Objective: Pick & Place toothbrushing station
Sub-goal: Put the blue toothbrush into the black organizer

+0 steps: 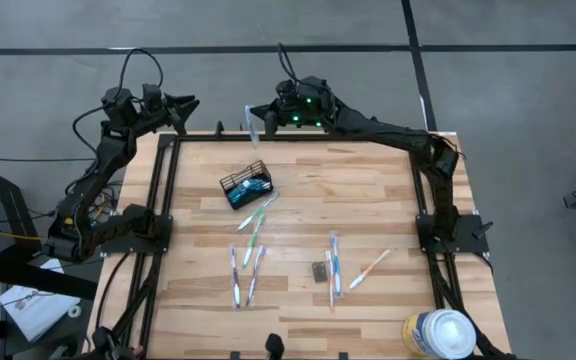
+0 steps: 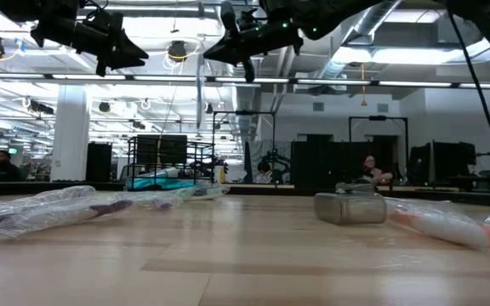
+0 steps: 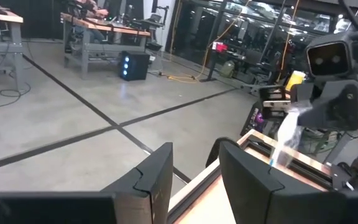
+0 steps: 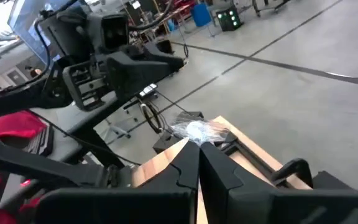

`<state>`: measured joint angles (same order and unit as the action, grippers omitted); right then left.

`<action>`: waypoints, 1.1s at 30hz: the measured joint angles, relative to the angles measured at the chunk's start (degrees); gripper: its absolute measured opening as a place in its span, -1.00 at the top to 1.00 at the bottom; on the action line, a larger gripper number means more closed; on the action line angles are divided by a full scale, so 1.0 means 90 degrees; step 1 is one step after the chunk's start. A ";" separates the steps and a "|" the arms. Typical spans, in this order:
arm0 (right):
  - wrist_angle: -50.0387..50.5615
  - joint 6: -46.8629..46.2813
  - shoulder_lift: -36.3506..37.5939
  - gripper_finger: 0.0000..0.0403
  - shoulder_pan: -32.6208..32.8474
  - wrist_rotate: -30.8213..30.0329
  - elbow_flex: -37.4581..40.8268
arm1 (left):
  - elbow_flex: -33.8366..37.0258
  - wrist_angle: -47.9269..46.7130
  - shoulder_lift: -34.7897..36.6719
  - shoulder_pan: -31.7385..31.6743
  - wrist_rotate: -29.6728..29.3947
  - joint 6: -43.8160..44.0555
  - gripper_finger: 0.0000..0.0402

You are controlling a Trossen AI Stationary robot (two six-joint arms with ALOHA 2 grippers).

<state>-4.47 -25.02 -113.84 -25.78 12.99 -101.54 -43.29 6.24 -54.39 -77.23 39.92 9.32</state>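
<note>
The right gripper, at top centre of the high view, was clamped on a wrapped toothbrush. The left gripper, upper left, hung half open and empty. The caddy sat centre-left, with most brushes scattered below, not yet loaded.

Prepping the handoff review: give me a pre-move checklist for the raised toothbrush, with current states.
1. Right gripper shut on wrapped toothbrush: ok; in the left wrist view it hangs from the fingers.
2. Toothbrush lifted clear of the table: ok; high up at the far edge.
3. Left gripper empty: ok; fingers part open, nothing between them, raised near the far left corner.
4. Caddy position: cannot tell if upright; it appears tilted, blue wrapped items in it.
5. Other toothbrushes loaded: not ok; several lie loose on the table.
6. Grey block out of the way: ok; apart from the caddy.
</note>
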 joint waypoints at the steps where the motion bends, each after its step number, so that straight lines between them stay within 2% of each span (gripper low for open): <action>1: 0.0022 0.0016 0.0000 1.00 0.0023 0.0002 0.0000 | 0.0000 -0.0005 0.0000 0.0000 0.0000 -0.0002 0.37; 22: -0.0492 0.0050 -0.0070 1.00 0.0185 0.0107 0.0841 | 0.0000 -0.0017 0.0000 0.0000 0.0002 -0.0005 0.37; 33: -0.1237 0.0179 -0.0056 1.00 0.0136 0.0245 0.1456 | 0.0000 -0.0032 0.0000 0.0000 0.0001 -0.0007 0.37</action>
<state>-15.60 -23.40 -114.34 -24.56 15.20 -88.43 -43.29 5.96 -54.39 -77.23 39.94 9.26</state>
